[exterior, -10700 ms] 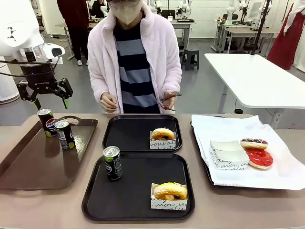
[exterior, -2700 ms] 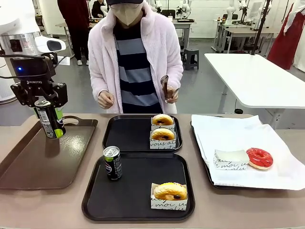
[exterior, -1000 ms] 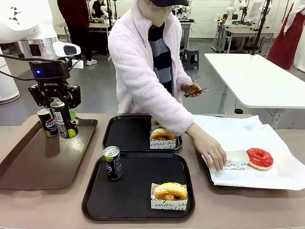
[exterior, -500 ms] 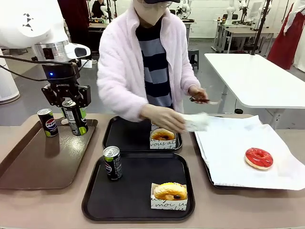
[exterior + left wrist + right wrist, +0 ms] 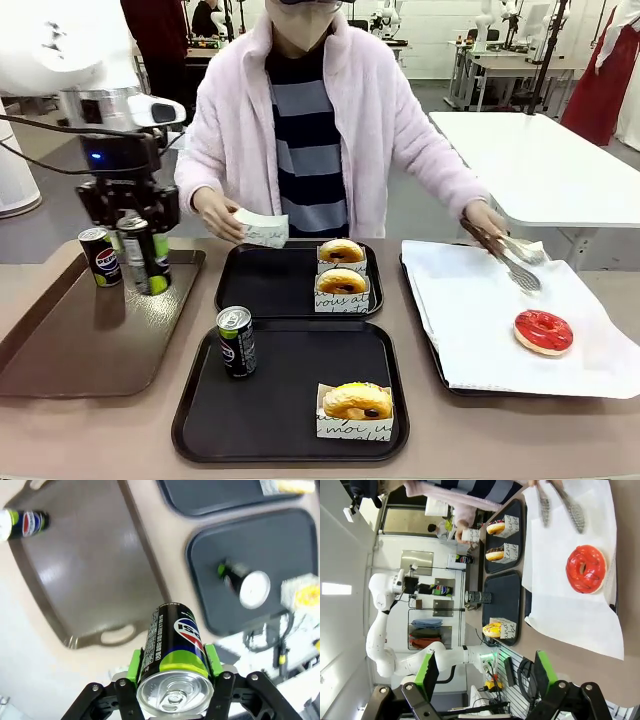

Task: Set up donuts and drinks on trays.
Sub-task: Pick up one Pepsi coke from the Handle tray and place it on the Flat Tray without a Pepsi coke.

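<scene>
The far black square plastic tray [image 5: 265, 285] carries two dark-glazed ring donuts [image 5: 341, 252] in white paper sleeves, the near tray [image 5: 290, 390] a third donut [image 5: 357, 402] and an upright slim dark soda can [image 5: 236, 340], another can [image 5: 144, 255] hangs in the left claw [image 5: 173, 661], and a red-glazed donut [image 5: 543, 331] lies bare on white paper [image 5: 470, 300].

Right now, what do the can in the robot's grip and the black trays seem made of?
The can looks like metal: bare silver top with pull tab, glossy printed sides. The black trays look like plastic: smooth, shiny, with moulded rounded rims.

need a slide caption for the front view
Left gripper holds a soda can over the brown tray; person holds tongs
</scene>
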Robot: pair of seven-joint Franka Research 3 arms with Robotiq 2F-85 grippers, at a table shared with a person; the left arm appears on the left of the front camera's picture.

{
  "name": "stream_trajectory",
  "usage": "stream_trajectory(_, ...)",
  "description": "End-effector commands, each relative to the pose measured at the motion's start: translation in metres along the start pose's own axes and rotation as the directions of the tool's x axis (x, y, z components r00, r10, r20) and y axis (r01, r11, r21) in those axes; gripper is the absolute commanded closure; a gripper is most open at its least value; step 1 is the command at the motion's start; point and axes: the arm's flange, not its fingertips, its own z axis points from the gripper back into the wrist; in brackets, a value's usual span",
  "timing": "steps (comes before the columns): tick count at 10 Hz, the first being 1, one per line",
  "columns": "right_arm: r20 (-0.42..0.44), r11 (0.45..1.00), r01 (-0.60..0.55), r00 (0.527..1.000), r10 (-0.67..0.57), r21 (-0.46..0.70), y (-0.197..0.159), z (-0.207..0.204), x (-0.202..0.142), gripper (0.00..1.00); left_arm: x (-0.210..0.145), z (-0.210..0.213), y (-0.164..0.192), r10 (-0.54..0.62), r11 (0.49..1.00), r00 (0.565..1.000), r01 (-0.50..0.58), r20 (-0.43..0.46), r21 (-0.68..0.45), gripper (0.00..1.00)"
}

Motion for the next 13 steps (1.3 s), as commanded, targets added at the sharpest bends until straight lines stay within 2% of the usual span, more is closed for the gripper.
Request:
stream_trajectory(1, 0.004, 1.0, -0.008, 1.0, 0.008, 0.014, 0.0, 0.0, 0.001, 0.0, -0.067, 0.019, 0.02, -0.094, 0.996, 0.995, 0.094, 0.028, -0.001, 0.42)
stream_trajectory(2, 0.004, 1.0, -0.008, 1.0, 0.008, 0.014, 0.0, 0.0, 0.001, 0.0, -0.077, 0.022, 0.022, -0.097, 0.995, 0.994, 0.097, 0.054, 0.008, 0.42)
stream_trajectory(5, 0.004, 1.0, -0.008, 1.0, 0.008, 0.014, 0.0, 0.0, 0.001, 0.0, -0.07, 0.018, 0.028, -0.033, 0.999, 0.995, 0.033, 0.09, 0.0, 0.42)
stream_trajectory(6, 0.004, 1.0, -0.008, 1.0, 0.008, 0.014, 0.0, 0.0, 0.001, 0.0, -0.083, 0.029, 0.024, -0.069, 0.998, 0.997, 0.069, 0.041, 0.006, 0.42)
stream_trajectory(12, 0.004, 1.0, -0.008, 1.0, 0.008, 0.014, 0.0, 0.0, 0.001, 0.0, -0.082, 0.024, 0.025, -0.064, 0.998, 0.997, 0.064, 0.038, 0.005, 0.42)
stream_trajectory(13, 0.004, 1.0, -0.008, 1.0, 0.008, 0.014, 0.0, 0.0, 0.001, 0.0, -0.071, 0.026, 0.022, -0.1, 0.994, 0.995, 0.1, 0.014, -0.033, 0.42)
